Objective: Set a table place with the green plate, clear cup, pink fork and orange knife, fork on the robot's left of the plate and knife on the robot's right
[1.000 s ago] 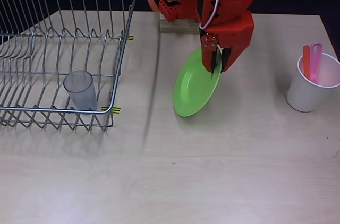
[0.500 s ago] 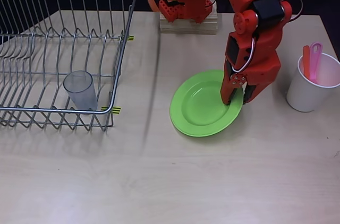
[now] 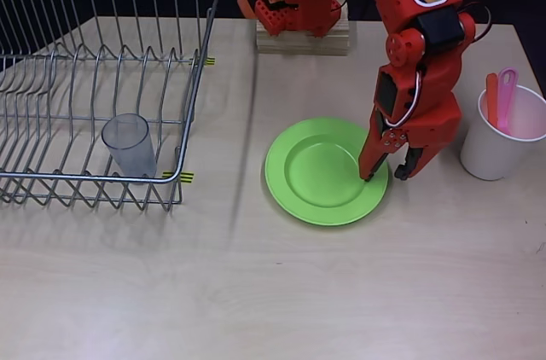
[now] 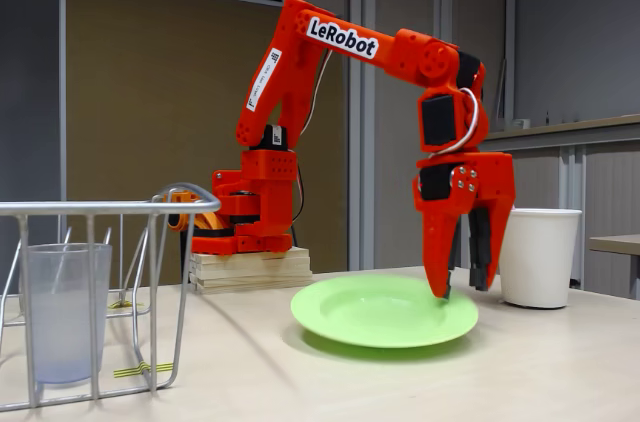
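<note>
On the bench (image 3: 341, 292) there is one green plate (image 3: 316, 174), lying flat near the middle in the overhead view. In the fixed view the plate (image 4: 370, 312) also rests flat on the wood. The red arm comes down from its base on a wooden block (image 3: 303, 36), and the claw (image 3: 388, 174) stands at the right rim of the plate. Its two fingers are spread apart, one tip over the plate's rim and the other just outside it, so the claw is released and grips nothing. In the fixed view the claw (image 4: 458, 290) points straight down, with the longer finger tip reaching the plate's edge.

There is one clear cup (image 3: 129, 145), standing upright inside the wire dish rack (image 3: 102, 61) at the left, near the rack's front corner. The wires of the rack surround it on all sides. In the fixed view the cup (image 4: 62, 312) appears behind the rack's bars.

At the right stands one white cup (image 3: 499, 142), near the claw but apart from it. In it stand one pink fork (image 3: 507, 95) and one orange knife (image 3: 492, 97), side by side and upright, handles up.
</note>
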`<state>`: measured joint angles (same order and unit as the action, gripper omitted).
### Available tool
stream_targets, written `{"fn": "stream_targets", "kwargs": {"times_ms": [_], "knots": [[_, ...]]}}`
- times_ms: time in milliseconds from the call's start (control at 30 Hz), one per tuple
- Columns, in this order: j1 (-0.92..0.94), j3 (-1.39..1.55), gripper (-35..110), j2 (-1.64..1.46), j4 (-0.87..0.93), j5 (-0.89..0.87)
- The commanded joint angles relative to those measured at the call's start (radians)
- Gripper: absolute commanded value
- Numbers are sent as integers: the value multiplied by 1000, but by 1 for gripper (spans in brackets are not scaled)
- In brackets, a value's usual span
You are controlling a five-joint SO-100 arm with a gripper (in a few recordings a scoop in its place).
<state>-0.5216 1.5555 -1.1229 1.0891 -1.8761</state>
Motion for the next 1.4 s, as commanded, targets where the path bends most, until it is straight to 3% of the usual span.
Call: {"fn": "stream_targets", "kwargs": {"times_ms": [0, 200, 600, 700, 900, 1100, 1367], "knots": [[-11, 14, 21, -9, -28, -9], [-8, 11, 21, -8, -17, 5], [80, -267, 23, -210, 443, 336], [153, -270, 18, -324, 488, 426], [383, -236, 8, -522, 492, 692], [664, -229, 15, -606, 541, 1040], [936, -72, 31, -617, 479, 1502]]}}
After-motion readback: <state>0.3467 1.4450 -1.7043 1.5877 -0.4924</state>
